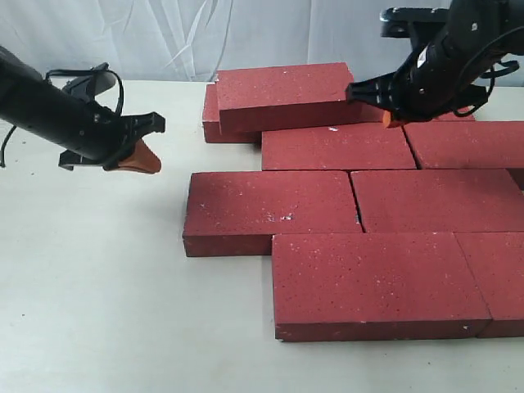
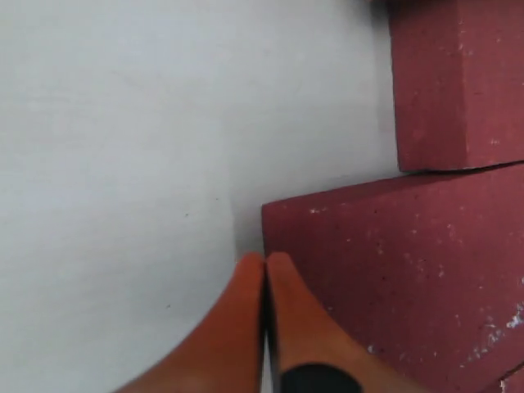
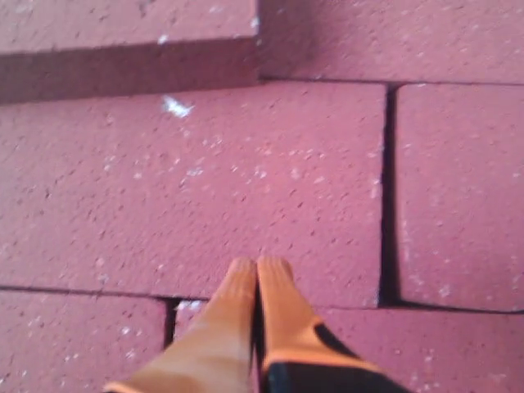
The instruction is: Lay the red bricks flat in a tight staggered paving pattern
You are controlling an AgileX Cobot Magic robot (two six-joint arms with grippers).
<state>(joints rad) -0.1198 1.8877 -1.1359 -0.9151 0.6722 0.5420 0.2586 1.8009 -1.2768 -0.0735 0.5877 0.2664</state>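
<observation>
Several dark-red bricks lie flat in staggered rows on the white table (image 1: 98, 286): two in the near row (image 1: 377, 282), two in the middle row (image 1: 270, 211) and two behind them (image 1: 337, 147). At the back, one brick (image 1: 282, 97) rests tilted on top of another brick (image 1: 213, 123). My left gripper (image 1: 141, 160) is shut and empty, hovering over bare table to the left of the rows; in the left wrist view its tips (image 2: 264, 260) point at a brick corner (image 2: 385, 278). My right gripper (image 1: 393, 119) is shut and empty at the right end of the tilted brick, its tips (image 3: 259, 266) over a flat brick (image 3: 205, 188).
A pale curtain (image 1: 164, 33) hangs behind the table. Bare white table (image 2: 106, 164) stretches left of and in front of the bricks. Narrow gaps (image 3: 388, 188) show between neighbouring bricks. The rows run out of frame on the right.
</observation>
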